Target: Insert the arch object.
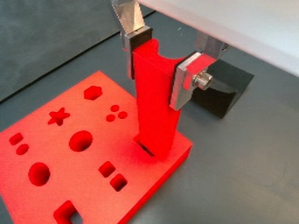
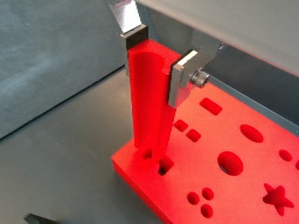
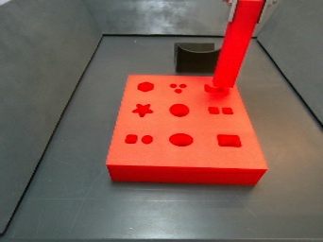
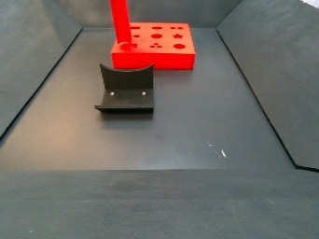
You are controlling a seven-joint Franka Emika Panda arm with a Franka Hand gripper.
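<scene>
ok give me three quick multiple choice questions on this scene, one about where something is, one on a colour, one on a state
1. Where is the lower end of the arch object?
A. lying flat on the floor
B. at a hole near a corner of the red board
C. on top of the dark grey block

2. What colour is the arch object?
A. bright red
B. blue
C. yellow

3. How does the hand stand?
A. open and well away from the bar
B. shut on the upright bar
C. flat on the board

Answers:
1 B, both wrist views show the bar's tip meeting a hole by the board's corner.
2 A, it matches the board's red in every view.
3 B, the silver fingers press either side of the bar, which stands upright.
</scene>
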